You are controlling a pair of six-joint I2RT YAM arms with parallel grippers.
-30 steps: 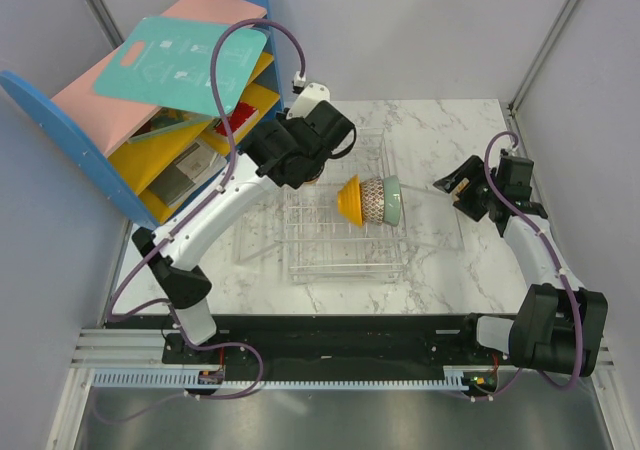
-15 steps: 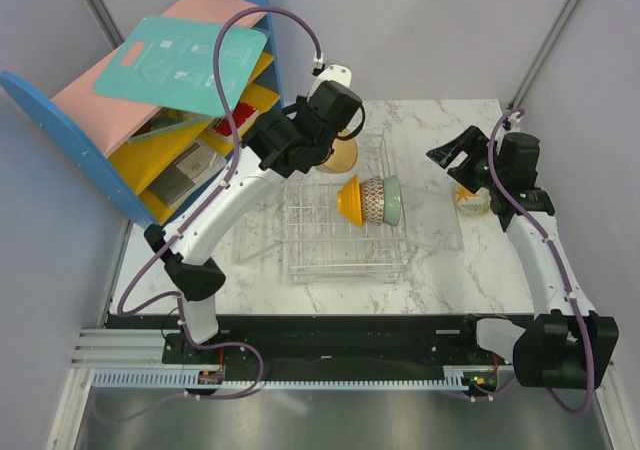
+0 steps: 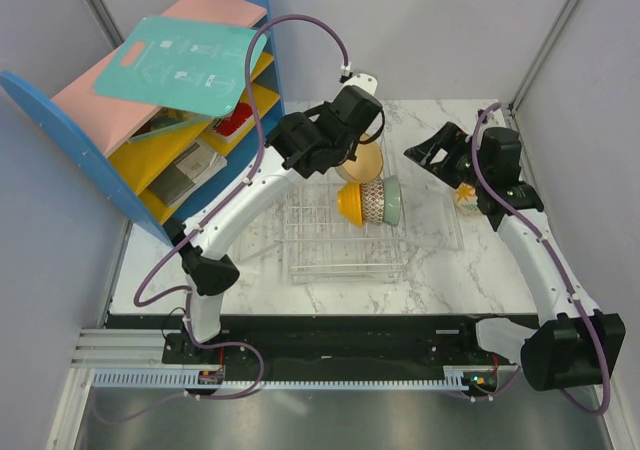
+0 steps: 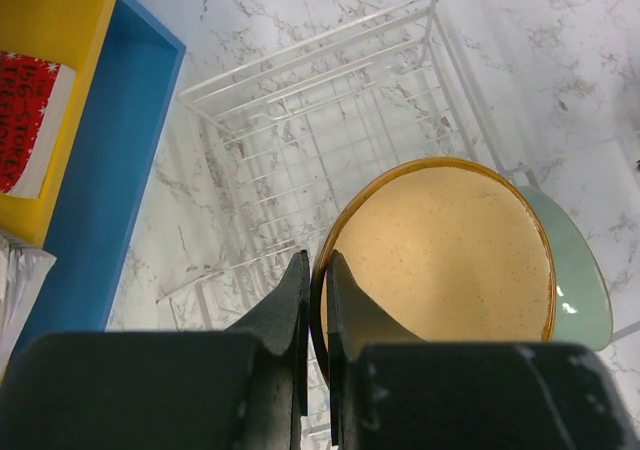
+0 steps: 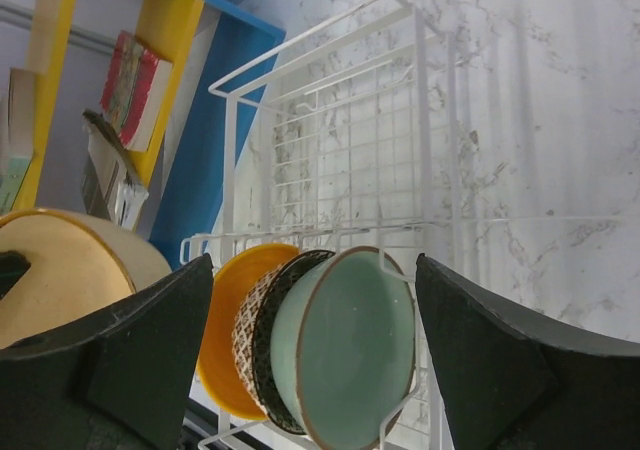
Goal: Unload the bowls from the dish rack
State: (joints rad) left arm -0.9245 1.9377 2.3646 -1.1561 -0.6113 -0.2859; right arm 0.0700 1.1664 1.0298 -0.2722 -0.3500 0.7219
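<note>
Pinching a cream bowl by its rim, left gripper clamped nearly closed on the thin wall, bowl held above the rack near the tabletop's far edge. Right gripper wide open, empty, moving toward cream bowl, likely to take it over next; orange bowl, mesh bowl, mint bowl standing on edge in rack. Floral bowl sits by right edge

Dish rack: thin wire, glossy white coating. Worktop: marble-look, smooth, slight sheen. Cream bowl: glazed ceramic look, speckled satin inside, glossy brown rim. Mint bowl: smooth glossy glaze. Orange bowl: smooth, even finish. Left claw: matt black plastic. Shelf unit: smooth blue and yellow panels.
</note>
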